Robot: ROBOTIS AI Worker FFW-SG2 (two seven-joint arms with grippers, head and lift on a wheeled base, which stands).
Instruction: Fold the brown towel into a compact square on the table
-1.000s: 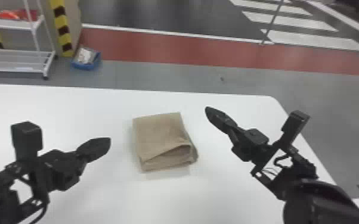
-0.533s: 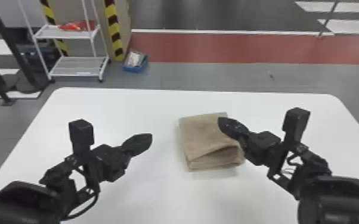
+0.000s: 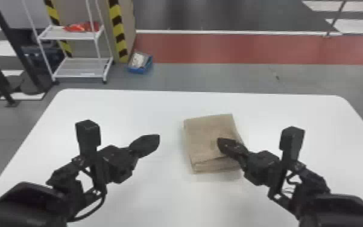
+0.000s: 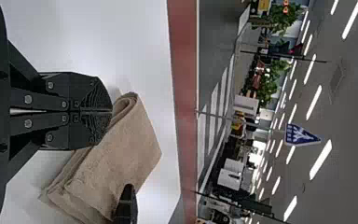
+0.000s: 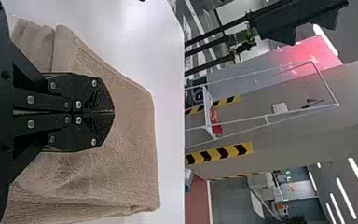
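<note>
The brown towel (image 3: 206, 135) lies folded into a compact, roughly square stack on the white table, its layered edge facing the robot. My left gripper (image 3: 156, 142) is shut and stands to the towel's left, apart from it. My right gripper (image 3: 220, 142), also shut, is over the towel's right part; whether it touches the cloth I cannot tell. In the left wrist view, the left gripper (image 4: 111, 111) has its fingers together, with the towel (image 4: 121, 163) beyond. In the right wrist view, the right gripper (image 5: 113, 112) is closed in front of the towel (image 5: 135, 140), nothing between its fingers.
The white table (image 3: 123, 105) extends around the towel on all sides. On the floor behind it stand a white wire shelf (image 3: 81, 66) with a red item and a blue box (image 3: 140, 63). A dark stand (image 3: 6, 87) is at the far left.
The head view has turned to the left, so table and towel appear farther right. My right gripper has moved left from beside the towel to over it. Both grippers stay shut.
</note>
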